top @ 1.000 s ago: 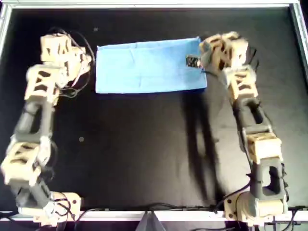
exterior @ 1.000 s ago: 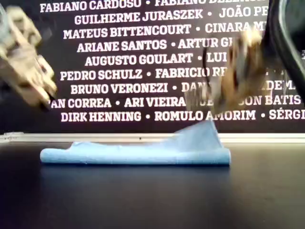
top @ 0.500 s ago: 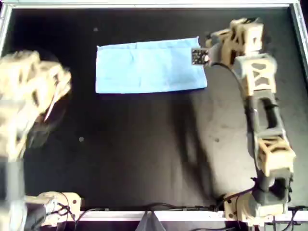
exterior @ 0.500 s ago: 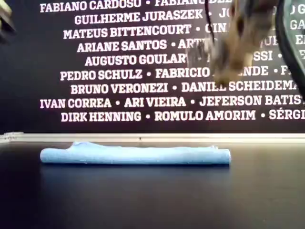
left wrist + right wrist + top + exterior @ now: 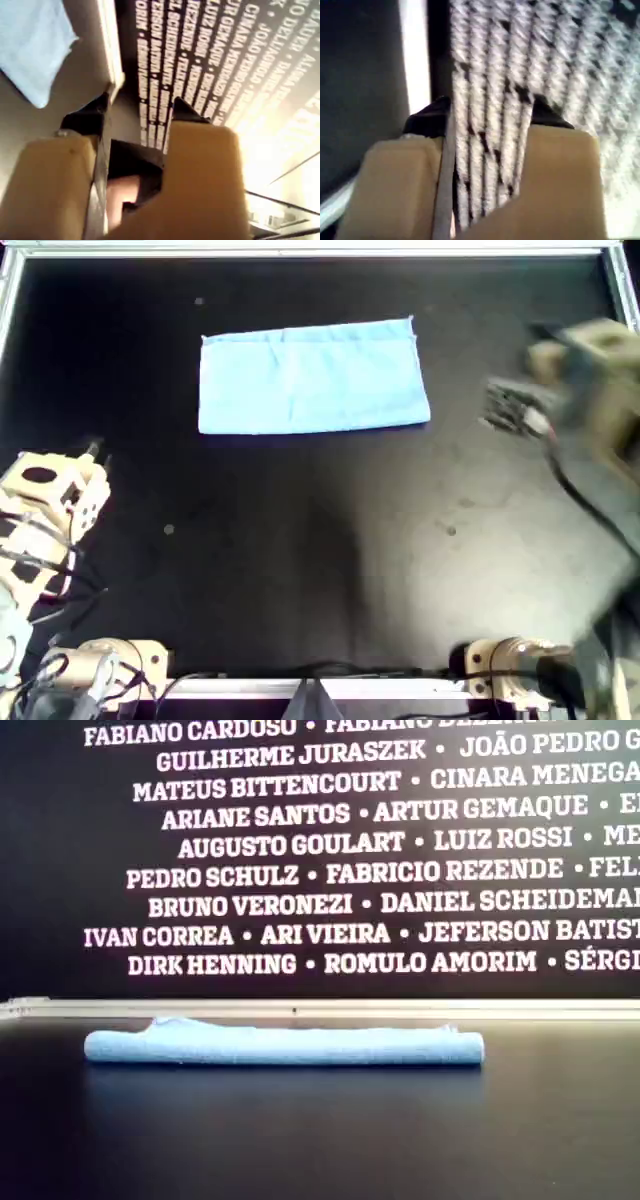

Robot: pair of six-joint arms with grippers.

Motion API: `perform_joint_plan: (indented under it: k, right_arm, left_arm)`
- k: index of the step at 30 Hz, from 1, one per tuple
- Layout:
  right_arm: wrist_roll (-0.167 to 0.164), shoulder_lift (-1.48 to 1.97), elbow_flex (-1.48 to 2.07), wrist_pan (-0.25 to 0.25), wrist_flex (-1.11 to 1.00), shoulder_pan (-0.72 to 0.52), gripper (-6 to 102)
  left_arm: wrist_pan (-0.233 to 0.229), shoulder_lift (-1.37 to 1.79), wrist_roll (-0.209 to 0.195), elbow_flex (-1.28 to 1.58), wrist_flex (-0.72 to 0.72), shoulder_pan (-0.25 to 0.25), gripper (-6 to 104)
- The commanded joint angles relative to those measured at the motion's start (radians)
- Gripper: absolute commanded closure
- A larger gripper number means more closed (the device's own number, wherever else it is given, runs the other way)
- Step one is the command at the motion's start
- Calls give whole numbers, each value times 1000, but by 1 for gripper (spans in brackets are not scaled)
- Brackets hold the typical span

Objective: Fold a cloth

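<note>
The light-blue cloth [image 5: 312, 377] lies flat on the black table as a folded rectangle, toward the back middle in the overhead view. In the exterior view it [image 5: 285, 1045] is a low flat strip. A corner of it [image 5: 30, 45] shows in the first wrist view, well away from my first gripper [image 5: 140, 107], which is open and empty. My second gripper [image 5: 490, 107] is open and empty, with only a blurred pattern beyond its jaws. One arm [image 5: 45, 500] is drawn back at the overhead view's lower left. The other arm [image 5: 580, 370] is blurred at the right. Neither touches the cloth.
A metal rail [image 5: 300, 250] frames the black table. A dark wall with white names [image 5: 350, 850] stands behind it. The arm bases [image 5: 110, 665] [image 5: 510, 660] and cables sit along the front edge.
Both arms have pulled away from the cloth's ends and left the exterior view. The cloth's raised corner at the exterior view's right was let go and now lies flat.
</note>
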Motion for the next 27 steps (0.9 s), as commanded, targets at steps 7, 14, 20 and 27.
perform_joint_plan:
  k: [7,14,20,27]
  right_arm:
    - [5,377,345,235,-74,0,32]
    - [3,775,1005,241,-479,2,32]
    - [-14,1146,1717,249,-867,0,34]
    - [-14,1290,2198,249,-1026,0,34]
  left_arm:
    - [-3,3,11,67,-29,18,55]
    - [-5,58,3,310,-232,20,55]
    - [-5,103,14,451,-288,20,55]
    - [-5,104,17,657,-299,20,55]
